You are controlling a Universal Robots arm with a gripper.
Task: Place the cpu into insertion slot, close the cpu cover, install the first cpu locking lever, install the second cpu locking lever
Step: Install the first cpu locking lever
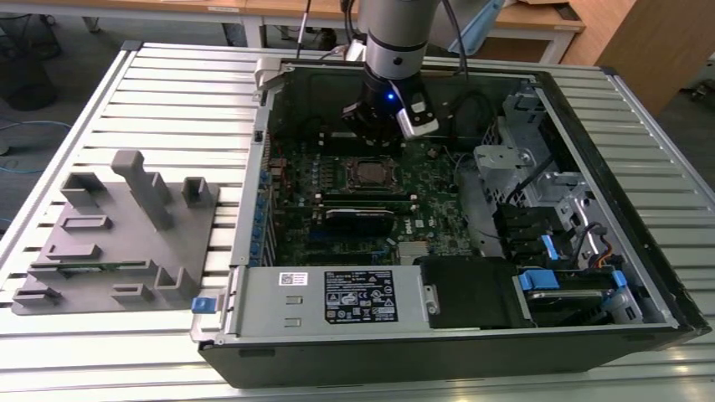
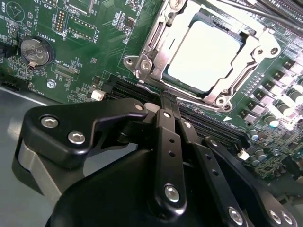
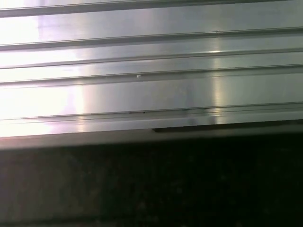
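Note:
In the second wrist view the cpu (image 2: 203,54) lies flat in the insertion slot (image 1: 348,172), its pale top showing through the cutout of the cpu cover (image 2: 158,52). The cover lies down over it. A thin metal lever (image 2: 152,40) runs along one side of the cover; I cannot tell whether it is latched. My gripper (image 2: 166,100) is shut with nothing between its fingers, its tips just off the socket's edge, above the long black memory slots (image 2: 208,125). In the exterior view the gripper (image 1: 383,134) hangs inside the open computer case, just behind the socket.
The case walls (image 1: 251,167) enclose the green board. A power supply (image 1: 335,297) and drive cage (image 1: 558,218) fill the front and the exterior view's right. A grey fixture block (image 1: 112,234) stands on the slatted aluminium table (image 3: 142,71). A coin battery (image 2: 35,49) sits on the board.

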